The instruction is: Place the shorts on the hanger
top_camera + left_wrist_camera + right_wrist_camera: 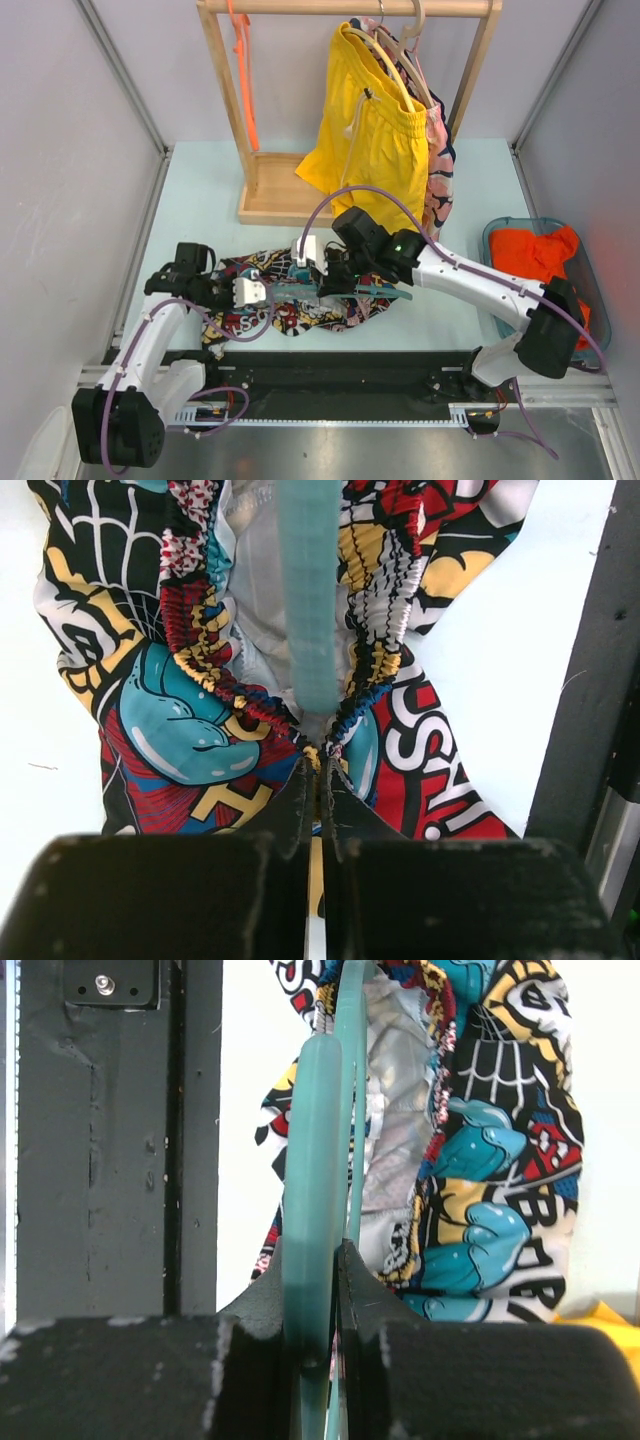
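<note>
The comic-print shorts (290, 305) lie crumpled on the table in front of the arms. My left gripper (262, 293) is shut on the waistband at their left end; in the left wrist view the fingertips (322, 765) pinch the gathered elastic of the shorts (170, 730). The teal hanger (308, 590) reaches into the open waistband toward that pinch. My right gripper (320, 280) is shut on the hanger (385, 291) from the right; in the right wrist view the gripper (325, 1260) clamps the hanger's arm (312, 1160), and the shorts (490, 1160) lie beyond.
A wooden clothes rack (270, 190) stands at the back with an orange hanger (243, 80), yellow shorts (365, 140) and pink-and-white patterned shorts (440, 180). A blue basket (505, 222) holding orange cloth (535, 255) sits at the right. A black rail (330, 365) runs along the near edge.
</note>
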Robot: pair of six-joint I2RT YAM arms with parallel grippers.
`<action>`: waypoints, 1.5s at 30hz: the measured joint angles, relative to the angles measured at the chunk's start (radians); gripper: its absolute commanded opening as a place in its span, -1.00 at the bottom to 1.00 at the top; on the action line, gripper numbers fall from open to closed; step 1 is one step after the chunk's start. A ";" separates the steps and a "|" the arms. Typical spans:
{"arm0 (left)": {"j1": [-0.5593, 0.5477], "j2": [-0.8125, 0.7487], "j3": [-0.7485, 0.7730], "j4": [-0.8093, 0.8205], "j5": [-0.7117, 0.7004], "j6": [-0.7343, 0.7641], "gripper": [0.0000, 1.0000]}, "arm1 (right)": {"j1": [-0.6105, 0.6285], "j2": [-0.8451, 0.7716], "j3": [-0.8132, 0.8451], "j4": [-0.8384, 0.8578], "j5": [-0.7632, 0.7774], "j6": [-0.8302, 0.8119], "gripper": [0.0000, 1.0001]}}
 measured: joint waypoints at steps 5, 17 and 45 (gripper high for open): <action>0.000 -0.027 0.021 -0.034 0.021 0.001 -0.99 | -0.004 0.027 -0.013 0.046 -0.045 -0.012 -1.00; 0.000 -0.071 0.195 -0.146 0.103 0.005 0.33 | -0.008 0.072 -0.025 0.209 -0.099 -0.004 -1.00; 0.167 0.126 0.176 -0.200 0.168 0.206 -0.16 | -0.051 0.116 -0.074 0.454 -0.209 0.045 -1.00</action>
